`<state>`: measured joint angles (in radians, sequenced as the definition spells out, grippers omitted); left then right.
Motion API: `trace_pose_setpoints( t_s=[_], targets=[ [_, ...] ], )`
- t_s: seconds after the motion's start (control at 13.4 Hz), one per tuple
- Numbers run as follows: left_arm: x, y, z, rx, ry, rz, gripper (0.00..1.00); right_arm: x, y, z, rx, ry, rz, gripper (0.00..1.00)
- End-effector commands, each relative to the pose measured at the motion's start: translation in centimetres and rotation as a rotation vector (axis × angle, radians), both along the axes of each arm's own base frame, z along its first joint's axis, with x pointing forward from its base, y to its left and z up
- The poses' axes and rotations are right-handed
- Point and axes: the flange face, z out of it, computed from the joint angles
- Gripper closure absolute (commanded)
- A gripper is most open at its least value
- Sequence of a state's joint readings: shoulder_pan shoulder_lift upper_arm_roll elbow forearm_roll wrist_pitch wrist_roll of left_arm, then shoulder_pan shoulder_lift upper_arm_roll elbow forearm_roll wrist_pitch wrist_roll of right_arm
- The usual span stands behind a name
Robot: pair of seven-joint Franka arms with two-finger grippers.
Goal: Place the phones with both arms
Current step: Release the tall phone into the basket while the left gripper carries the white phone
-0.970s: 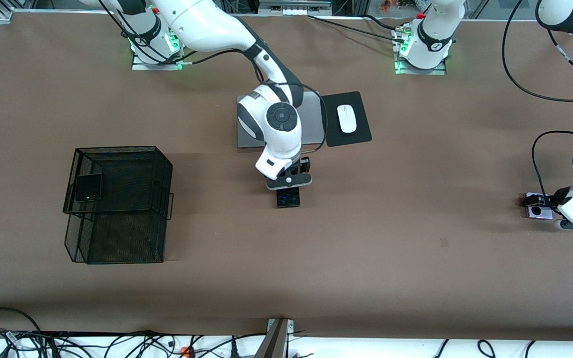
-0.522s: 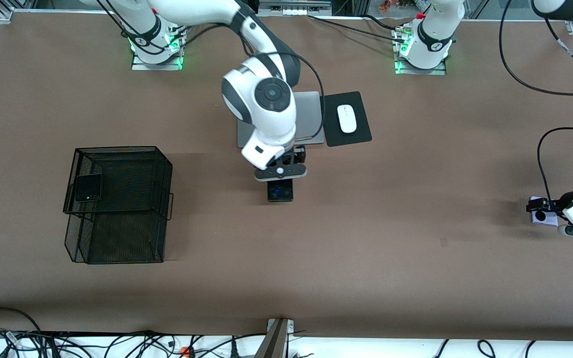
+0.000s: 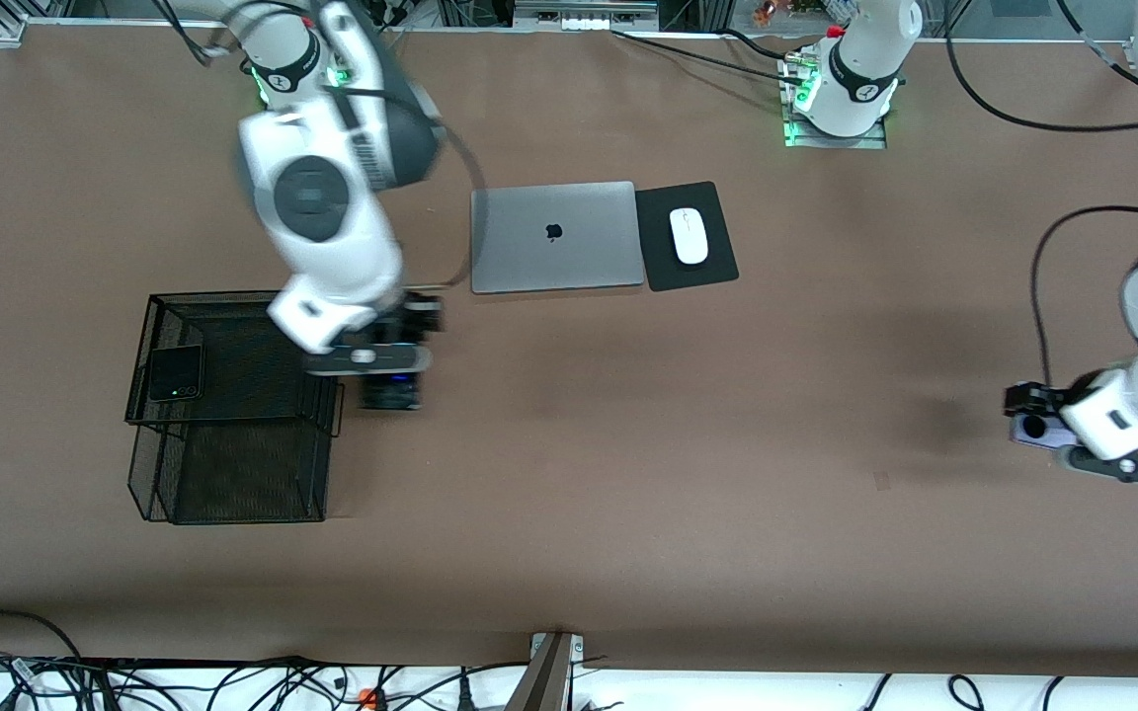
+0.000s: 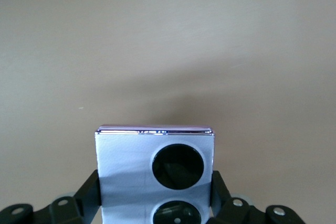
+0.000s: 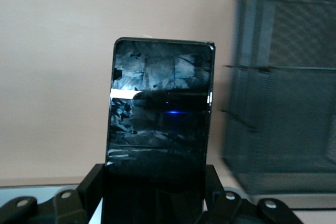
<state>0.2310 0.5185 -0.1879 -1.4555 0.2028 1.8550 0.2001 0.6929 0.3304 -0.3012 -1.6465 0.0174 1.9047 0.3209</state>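
Observation:
My right gripper (image 3: pixel 383 380) is shut on the long black slab phone (image 3: pixel 391 393) and holds it in the air just beside the black mesh basket (image 3: pixel 233 301). The slab fills the right wrist view (image 5: pixel 160 116), with the basket (image 5: pixel 283 103) close by. The squarish black phone (image 3: pixel 176 372) lies in the basket. My left gripper (image 3: pixel 1041 420) is shut on the lilac-white phone (image 3: pixel 1031 428) and holds it above the bare table at the left arm's end. Its two black lenses show in the left wrist view (image 4: pixel 155 171).
A closed grey laptop (image 3: pixel 556 236) lies mid-table near the bases. Beside it is a black mouse pad (image 3: pixel 713 259) with a white mouse (image 3: pixel 689 235). Cables run along the table edge nearest the front camera.
My right arm has swung the long black phone from the table's middle toward the basket. My left gripper has lifted the lilac-white phone and shifted it a little toward the table's middle.

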Motion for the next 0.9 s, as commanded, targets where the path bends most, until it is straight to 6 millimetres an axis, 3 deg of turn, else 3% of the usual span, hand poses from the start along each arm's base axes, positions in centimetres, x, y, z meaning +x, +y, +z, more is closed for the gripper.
trace_pose_setpoints(
  t_s=[0.0, 0.15, 0.3, 0.6, 0.82],
  targets=[
    [-0.5, -8.8, 1.1, 0.034, 0.008, -0.044, 0.62, -3.0, -8.7, 0.4, 0.034, 0.016, 0.029, 1.0],
    [-1.2, -17.4, 0.8, 0.028, 0.004, -0.125, 0.63, -2.7, -14.6, -0.9, 0.038, 0.023, 0.042, 1.0],
    [-2.2, -23.5, -0.4, 0.028, -0.002, -0.064, 0.62, -2.6, -18.2, -2.9, 0.048, 0.01, 0.065, 1.0],
    [-5.8, -37.7, -3.8, -0.01, -0.044, 0.045, 0.62, -2.3, -19.9, -7.1, 0.023, -0.011, 0.047, 1.0],
    [-8.0, -45.6, -7.2, -0.051, -0.096, 0.123, 0.61, -1.8, -19.9, -8.8, 0.031, -0.018, 0.031, 1.0]
  ],
)
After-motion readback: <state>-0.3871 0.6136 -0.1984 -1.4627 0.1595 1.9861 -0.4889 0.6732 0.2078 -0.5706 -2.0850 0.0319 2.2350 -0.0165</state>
